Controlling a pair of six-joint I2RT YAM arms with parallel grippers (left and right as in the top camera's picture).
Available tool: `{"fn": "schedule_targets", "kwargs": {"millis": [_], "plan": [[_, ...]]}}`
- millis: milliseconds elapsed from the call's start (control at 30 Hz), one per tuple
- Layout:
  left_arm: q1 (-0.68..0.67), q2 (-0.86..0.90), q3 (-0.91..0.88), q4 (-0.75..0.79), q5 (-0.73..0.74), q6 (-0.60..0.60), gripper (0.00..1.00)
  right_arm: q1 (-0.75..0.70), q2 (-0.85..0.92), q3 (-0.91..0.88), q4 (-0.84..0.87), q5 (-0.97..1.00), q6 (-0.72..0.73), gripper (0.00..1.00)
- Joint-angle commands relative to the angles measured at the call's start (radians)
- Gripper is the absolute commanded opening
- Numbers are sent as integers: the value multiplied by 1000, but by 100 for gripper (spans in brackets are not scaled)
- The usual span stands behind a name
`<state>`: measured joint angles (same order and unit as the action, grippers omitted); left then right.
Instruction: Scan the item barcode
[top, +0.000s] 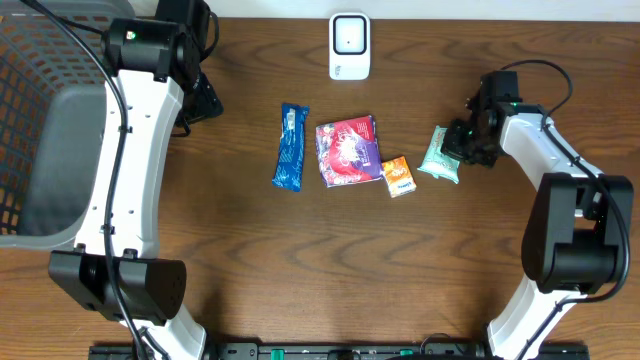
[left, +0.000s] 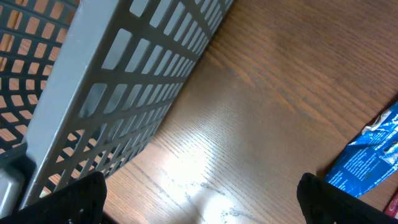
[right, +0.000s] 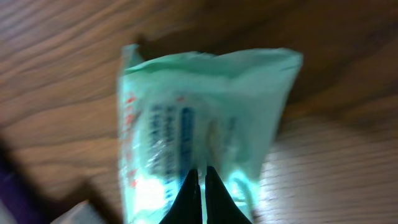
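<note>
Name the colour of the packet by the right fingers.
Mint green packet; the right wrist view shows it best.

Packets: four, namely one blue packet, one magenta pouch, one orange packet and one green packet
Scanner: one, at 12 o'clock
Basket: one, at 9 o'clock
Robot arms: two, left arm and right arm

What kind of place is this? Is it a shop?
Probably a pretend shop checkout on a table: a white scanner, a grey basket, and goods like the green packet.
</note>
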<state>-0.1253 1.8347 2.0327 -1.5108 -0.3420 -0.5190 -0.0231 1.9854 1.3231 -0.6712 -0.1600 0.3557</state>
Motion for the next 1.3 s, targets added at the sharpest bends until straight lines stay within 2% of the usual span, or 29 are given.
{"fn": "schedule_targets", "kwargs": {"millis": [0, 133, 267, 400, 600, 800, 900, 1033, 1267], "plan": [[3, 2, -8, -3, -3, 6, 98, -3, 62, -11, -35, 213, 26, 1], [3, 2, -7, -3, -3, 6, 98, -38, 56, -6, -98, 418, 25, 1], [3, 2, -7, -3, -3, 6, 98, -85, 56, 12, -135, 453, 3, 1], [3, 2, -8, -3, -3, 6, 98, -117, 55, 70, -193, 335, 2, 1], [3, 2, -7, -3, -3, 6, 98, -102, 54, 189, -229, -38, -103, 2], [3, 2, -7, -3, -3, 6, 98, -31, 53, 265, -254, -81, -103, 6], [3, 2, -8, -3, -3, 6, 98, 5, 53, 273, -253, -82, -102, 14], [3, 2, -7, -3, -3, 6, 98, 56, 53, 272, -258, -43, -92, 53], [3, 2, -7, -3, -3, 6, 98, 103, 53, 247, -293, 157, 49, 68]]}}
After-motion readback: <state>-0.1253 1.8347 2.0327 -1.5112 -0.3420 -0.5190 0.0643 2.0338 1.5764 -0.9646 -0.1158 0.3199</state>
